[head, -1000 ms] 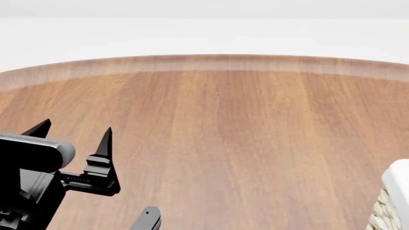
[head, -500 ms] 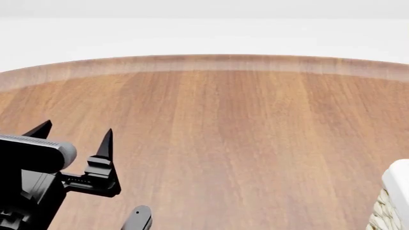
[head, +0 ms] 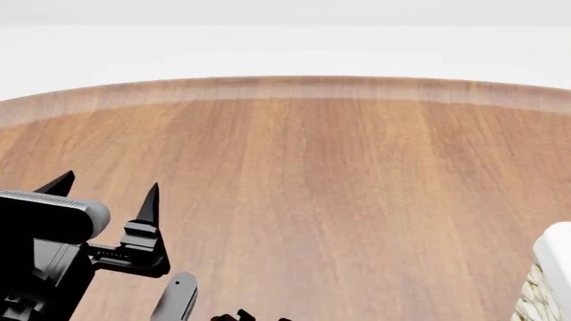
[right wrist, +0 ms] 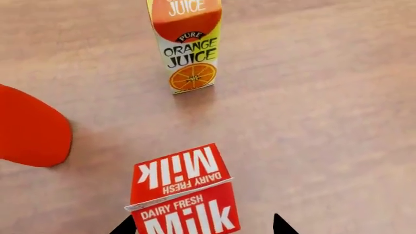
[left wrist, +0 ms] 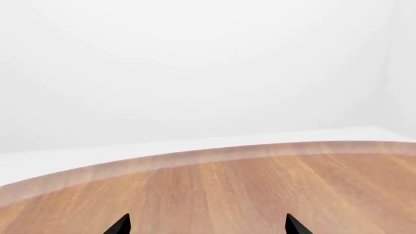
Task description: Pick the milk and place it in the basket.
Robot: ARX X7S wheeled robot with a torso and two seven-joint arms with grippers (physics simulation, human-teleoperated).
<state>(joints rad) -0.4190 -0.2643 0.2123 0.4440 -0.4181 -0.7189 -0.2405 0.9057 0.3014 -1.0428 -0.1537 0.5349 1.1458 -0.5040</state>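
Right wrist view: we see the milk (right wrist: 182, 192) upright on the bench (right wrist: 325, 97), btwn our right fingers (right wrist: 202, 225), spread wide, not gripping. Left fingers (head: 107, 190) open, empty. Basket (head: 549, 281) at far right.

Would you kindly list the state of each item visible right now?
milk: upright on the table, between the right tool's tips, not gripped.
orange juice carton: upright, untouched.
basket: only a corner visible.
left tool: open, empty.
right tool: open.
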